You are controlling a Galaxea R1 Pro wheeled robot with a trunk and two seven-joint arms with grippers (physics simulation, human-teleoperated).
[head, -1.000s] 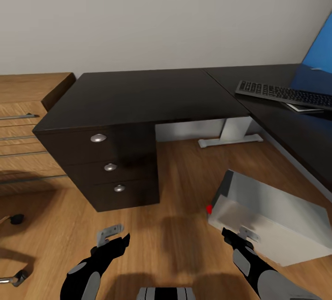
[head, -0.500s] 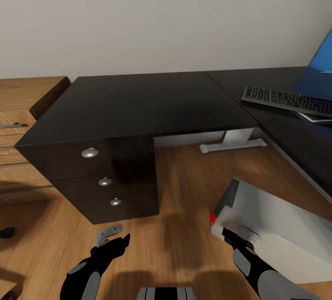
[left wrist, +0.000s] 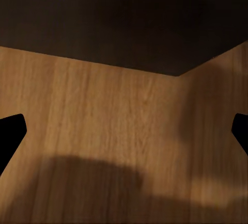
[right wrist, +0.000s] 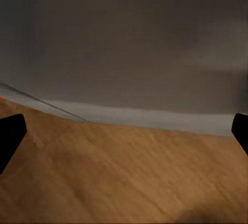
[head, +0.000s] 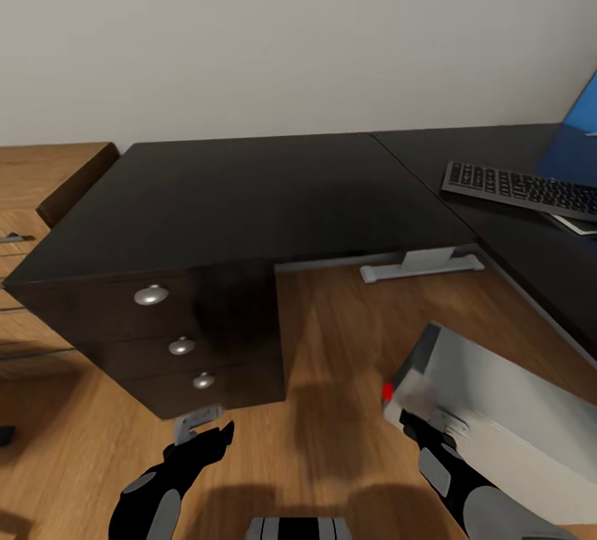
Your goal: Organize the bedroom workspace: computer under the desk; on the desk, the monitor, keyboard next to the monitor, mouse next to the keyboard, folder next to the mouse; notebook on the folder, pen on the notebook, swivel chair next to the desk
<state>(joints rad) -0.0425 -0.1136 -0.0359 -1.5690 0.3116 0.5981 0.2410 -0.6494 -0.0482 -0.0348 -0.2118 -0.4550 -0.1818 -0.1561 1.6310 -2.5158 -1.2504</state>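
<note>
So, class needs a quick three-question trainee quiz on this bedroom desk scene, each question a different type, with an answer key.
1. True or false: the computer stands upright under the desk.
2. Multiple choice: the keyboard rests on A) the wooden floor, B) the desk top, C) the drawer unit's top drawer.
3. Fill in: the drawer unit shows ___ round silver knobs.

Key
1. False: it lies tipped over on the wooden floor, out in front of the desk, close to the right gripper.
2. B, at the right part of the desk, in front of the blue panel.
3. Three.
</note>
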